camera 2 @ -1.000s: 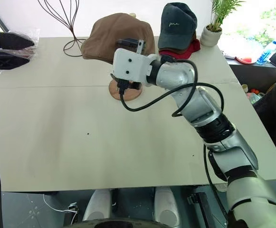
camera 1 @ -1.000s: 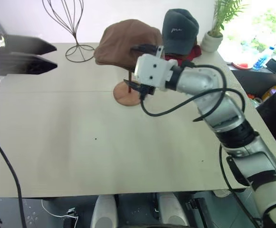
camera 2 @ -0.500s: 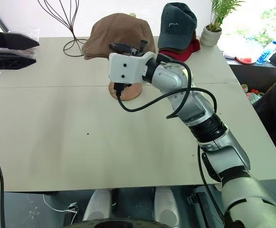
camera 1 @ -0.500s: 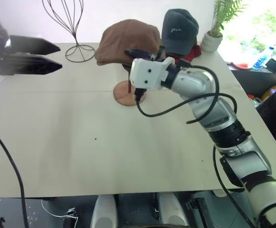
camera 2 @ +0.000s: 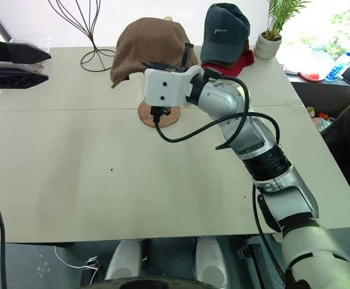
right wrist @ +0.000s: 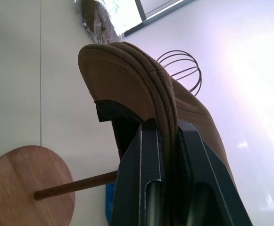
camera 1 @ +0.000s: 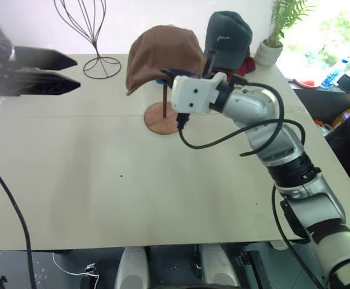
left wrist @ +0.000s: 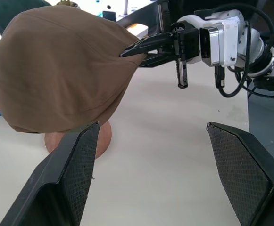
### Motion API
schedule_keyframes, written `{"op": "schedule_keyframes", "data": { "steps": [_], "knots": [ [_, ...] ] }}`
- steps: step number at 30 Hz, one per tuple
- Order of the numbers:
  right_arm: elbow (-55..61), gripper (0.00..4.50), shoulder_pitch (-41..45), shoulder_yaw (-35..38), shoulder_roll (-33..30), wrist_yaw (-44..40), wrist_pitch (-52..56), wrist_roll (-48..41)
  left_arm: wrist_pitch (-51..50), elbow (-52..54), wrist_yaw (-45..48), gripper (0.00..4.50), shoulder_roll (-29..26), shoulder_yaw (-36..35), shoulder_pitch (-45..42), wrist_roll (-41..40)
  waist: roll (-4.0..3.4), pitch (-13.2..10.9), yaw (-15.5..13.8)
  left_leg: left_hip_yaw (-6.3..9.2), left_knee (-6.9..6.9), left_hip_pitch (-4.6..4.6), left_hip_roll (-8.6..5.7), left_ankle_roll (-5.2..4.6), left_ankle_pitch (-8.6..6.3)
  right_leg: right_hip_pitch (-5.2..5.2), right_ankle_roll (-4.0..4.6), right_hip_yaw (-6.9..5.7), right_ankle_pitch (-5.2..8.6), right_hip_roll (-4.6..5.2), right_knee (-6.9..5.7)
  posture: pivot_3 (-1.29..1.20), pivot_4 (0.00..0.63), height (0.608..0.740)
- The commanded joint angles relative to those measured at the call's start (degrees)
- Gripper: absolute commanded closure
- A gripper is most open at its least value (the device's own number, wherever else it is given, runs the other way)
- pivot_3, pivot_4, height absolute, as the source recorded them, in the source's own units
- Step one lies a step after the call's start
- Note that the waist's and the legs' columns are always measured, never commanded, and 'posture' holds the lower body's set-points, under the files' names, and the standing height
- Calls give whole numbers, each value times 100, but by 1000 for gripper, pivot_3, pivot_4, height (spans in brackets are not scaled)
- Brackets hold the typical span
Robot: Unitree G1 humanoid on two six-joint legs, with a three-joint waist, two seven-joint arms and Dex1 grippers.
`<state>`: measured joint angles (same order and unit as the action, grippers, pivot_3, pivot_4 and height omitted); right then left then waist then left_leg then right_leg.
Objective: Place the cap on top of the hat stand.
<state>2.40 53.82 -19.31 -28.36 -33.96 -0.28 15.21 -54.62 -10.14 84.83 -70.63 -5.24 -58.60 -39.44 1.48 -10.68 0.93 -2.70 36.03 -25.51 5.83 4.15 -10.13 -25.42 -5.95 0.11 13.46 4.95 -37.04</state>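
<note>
The pale tabletop [camera 1: 102, 180] carries the hat stand [camera 1: 164, 114] toward its far side, with a wire head-shaped stand [camera 1: 90, 36] at the far left. The brown flat cap [camera 1: 162, 57] is draped over the stand's top, tilted. Its brim is pinched in the closed right end effector [left wrist: 137, 51]; the left end effector [left wrist: 151, 155] is held wide apart, empty. If the brim is tugged sideways, the cap could be dragged off or the slim stand toppled.

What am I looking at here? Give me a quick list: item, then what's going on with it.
cap: brown, draped over the stand's top, its edge pinched
right gripper: fingers shut on the cap's edge
hat stand: wooden, upright on the table
left gripper: fingers open, holding nothing
wire stand: bare, behind on the left
grey cap: behind on the right
</note>
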Motion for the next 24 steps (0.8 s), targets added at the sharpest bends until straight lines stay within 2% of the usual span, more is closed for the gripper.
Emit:
{"op": "schedule_keyframes", "data": {
  "steps": [1, 8, 16, 19, 23, 24],
  "knots": [
    [-32, 4445, -24, 504, -51, 174, -550, -229, 46, 89, -14, 706, -43, -231, -57, -66, 0, 0, -4, 0, 0, 1, 0, 0, 0, 1, 0, 0, 0, 0, 0, 0, 150, 728],
    [-330, 4445, -274, 930, 237, 449, -1462, -680, 39, 27, -43, 706, 1, -206, -144, -46, 0, 0, 6, 0, -1, 2, 0, 0, 0, 2, -1, 0, 0, -1, 0, 0, 150, 728],
    [-738, 4445, -522, 758, 348, 677, -2101, -345, 70, -80, -67, 706, 107, -114, -334, 39, 0, -1, 7, 1, -1, 2, 0, 0, 0, 2, -2, 0, 0, -1, 0, 0, 150, 728],
    [-824, 3239, -565, 715, 343, 661, -2071, -230, 85, -101, -85, 706, 139, -105, -365, 64, 0, -1, 8, 1, -1, 2, 0, 0, 0, 2, -3, 0, 0, -1, 0, 0, 150, 728],
    [-694, 1241, -648, 688, 180, 515, -2018, -71, 82, -103, -112, 706, 168, -121, -384, 79, 0, -1, 4, 1, 0, 2, 0, 0, 0, 3, -3, 0, 0, -1, 0, 0, 150, 728],
    [-553, 1241, -735, 701, 80, 342, -2041, -180, 83, -104, -117, 706, 172, -125, -384, 84, 0, -1, -2, 1, 0, 2, 0, 0, 0, 3, -3, 0, 0, -1, -1, 0, 150, 728]
  ]
}}
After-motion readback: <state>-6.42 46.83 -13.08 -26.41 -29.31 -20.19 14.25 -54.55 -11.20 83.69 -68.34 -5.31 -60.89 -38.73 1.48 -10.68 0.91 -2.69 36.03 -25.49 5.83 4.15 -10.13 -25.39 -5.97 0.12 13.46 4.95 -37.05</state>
